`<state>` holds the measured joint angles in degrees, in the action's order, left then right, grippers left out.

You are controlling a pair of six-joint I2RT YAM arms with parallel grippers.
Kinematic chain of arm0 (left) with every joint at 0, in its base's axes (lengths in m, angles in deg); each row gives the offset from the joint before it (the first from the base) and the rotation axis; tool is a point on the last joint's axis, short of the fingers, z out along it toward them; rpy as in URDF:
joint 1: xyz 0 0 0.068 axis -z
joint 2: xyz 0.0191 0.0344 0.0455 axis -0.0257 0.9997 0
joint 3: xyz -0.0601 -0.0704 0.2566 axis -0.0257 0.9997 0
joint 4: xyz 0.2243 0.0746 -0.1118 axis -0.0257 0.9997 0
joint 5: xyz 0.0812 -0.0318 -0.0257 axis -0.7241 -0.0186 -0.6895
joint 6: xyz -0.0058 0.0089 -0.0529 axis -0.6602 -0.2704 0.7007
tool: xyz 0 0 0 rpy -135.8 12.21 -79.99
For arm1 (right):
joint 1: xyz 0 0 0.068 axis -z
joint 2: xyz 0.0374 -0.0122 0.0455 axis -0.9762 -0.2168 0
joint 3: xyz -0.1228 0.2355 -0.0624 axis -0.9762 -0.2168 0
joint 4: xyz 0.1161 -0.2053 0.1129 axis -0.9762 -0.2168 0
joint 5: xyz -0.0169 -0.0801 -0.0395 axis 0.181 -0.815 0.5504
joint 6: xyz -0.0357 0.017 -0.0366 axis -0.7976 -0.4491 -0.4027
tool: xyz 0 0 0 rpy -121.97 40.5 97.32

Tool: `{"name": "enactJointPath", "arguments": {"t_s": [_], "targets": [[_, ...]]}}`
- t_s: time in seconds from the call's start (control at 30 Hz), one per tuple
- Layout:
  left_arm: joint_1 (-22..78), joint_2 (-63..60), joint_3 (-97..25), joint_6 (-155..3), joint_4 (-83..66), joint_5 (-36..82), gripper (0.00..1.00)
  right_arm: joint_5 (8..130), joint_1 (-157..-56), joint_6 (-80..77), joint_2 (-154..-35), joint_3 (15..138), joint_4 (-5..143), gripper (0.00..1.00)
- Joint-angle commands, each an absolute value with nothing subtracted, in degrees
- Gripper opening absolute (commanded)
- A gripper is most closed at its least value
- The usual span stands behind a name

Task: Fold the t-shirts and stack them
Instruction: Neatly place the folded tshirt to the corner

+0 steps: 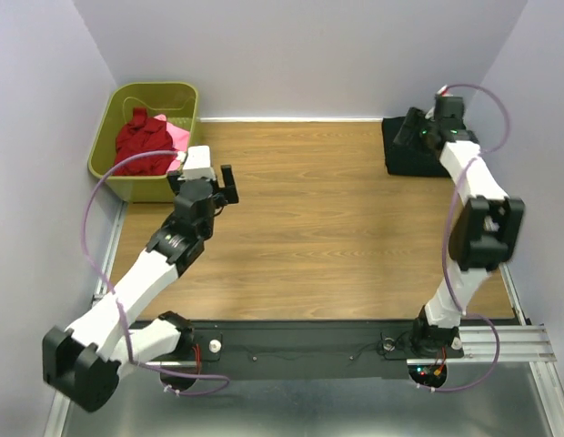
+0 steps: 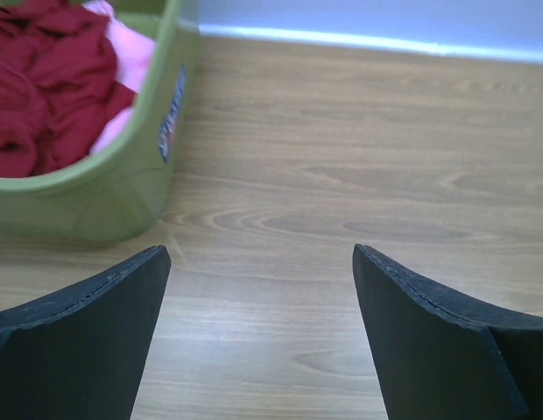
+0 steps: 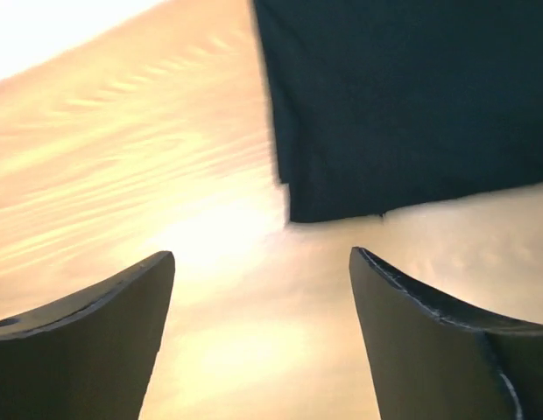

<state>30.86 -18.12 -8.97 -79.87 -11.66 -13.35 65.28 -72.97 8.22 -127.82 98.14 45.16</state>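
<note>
two sets of jaws, both standing wide apart, and neither has cloth between its pads. over on the far right corner of the table [image 1: 327, 209] the black t-shirt [image 3: 412, 96] lies flat as a squared-off packet. the right gripper [image 3: 263, 258] hangs just short of its near corner: the cloth is ahead of the fingertips and a touch right of centre, apart from both pads.

that looks like the base of the stack in place, so my read is that the next shirt comes from the basket [image 1: 109, 137] at the far left. the dark red t-shirt [image 1: 141, 141] is heaped inside it, on top, with the pink t-shirt [image 1: 177, 137] peeking out at its right side.

the left gripper [image 2: 263, 254] sits over bare wood, with the basket ahead and left of its left finger.

to do this well: swing left and over the rim, come down on the top of the red heap, and pinch one ridge of cloth only, so the pink one isn't dragged up too. lift clear of the rim before carrying it to mid-table. the right arm should rise straight up, so no finger catches the black fold.
</note>
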Motion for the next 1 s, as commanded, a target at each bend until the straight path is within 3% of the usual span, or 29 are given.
{"name": "enactJointPath", "arguments": {"t_s": [0.0,0.13,0.33,0.67,0.97], "targets": [[30.56,-27.02,-11.43,-78.44,-8.99,-17.57,0.98,64.33,-72.47,9.09,-107.14,91.32,46.23,0.90],[30.48,-34.68,-13.54,-76.68,-1.35,-19.33,0.99,61.52,-72.47,8.22,-89.65,82.08,44.74,0.98],[30.56,-46.97,-14.25,-74.75,6.83,-27.40,0.98,48.53,-75.35,7.69,-63.12,69.08,44.82,1.00],[30.56,-70.28,-3.20,-72.12,8.96,-33.04,0.99,41.20,-81.52,-1.00,-36.13,50.52,47.97,1.00],[30.56,-76.36,2.18,-71.06,5.88,-34.45,0.99,46.38,-81.52,-2.95,-33.71,41.81,51.41,1.00]]}}
